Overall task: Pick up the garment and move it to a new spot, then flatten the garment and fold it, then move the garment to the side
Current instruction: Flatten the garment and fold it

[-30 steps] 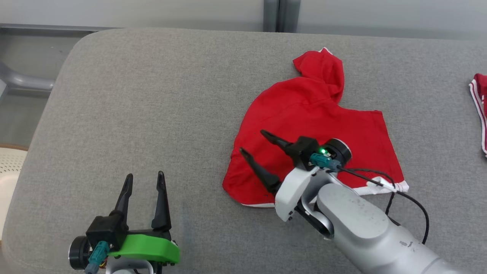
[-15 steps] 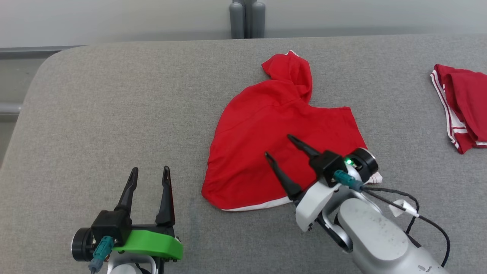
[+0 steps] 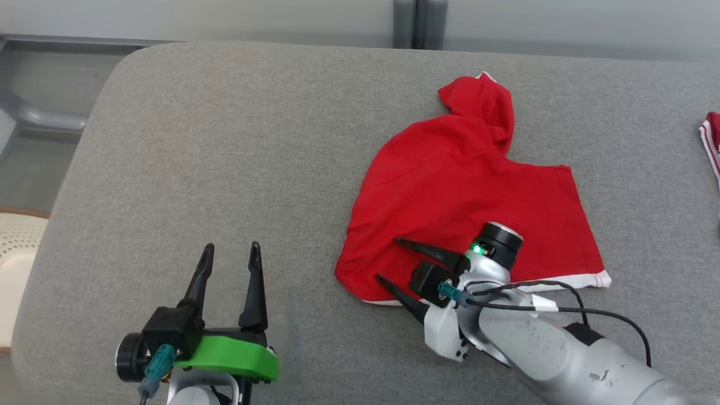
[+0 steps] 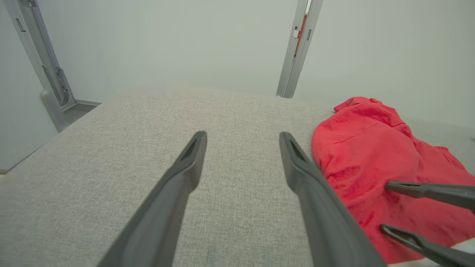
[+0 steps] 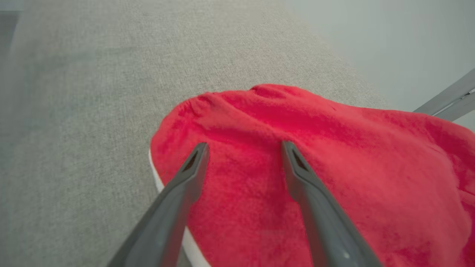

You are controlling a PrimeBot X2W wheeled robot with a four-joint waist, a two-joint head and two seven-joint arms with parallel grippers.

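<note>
A grey fabric-padded surface (image 3: 225,140) stretches before a pale wall (image 3: 225,17), and on its right half lies a red garment with white hem trim (image 3: 467,185), mostly flat with a bunched part at its far end. The right gripper (image 3: 388,259) hangs over the garment's near-left corner, fingers (image 5: 319,207) spread wide and holding nothing, though whether the tips touch the cloth is hard to tell. The left gripper (image 3: 232,245) rests at the near left, well apart from the garment, parted just as wide and empty.
</note>
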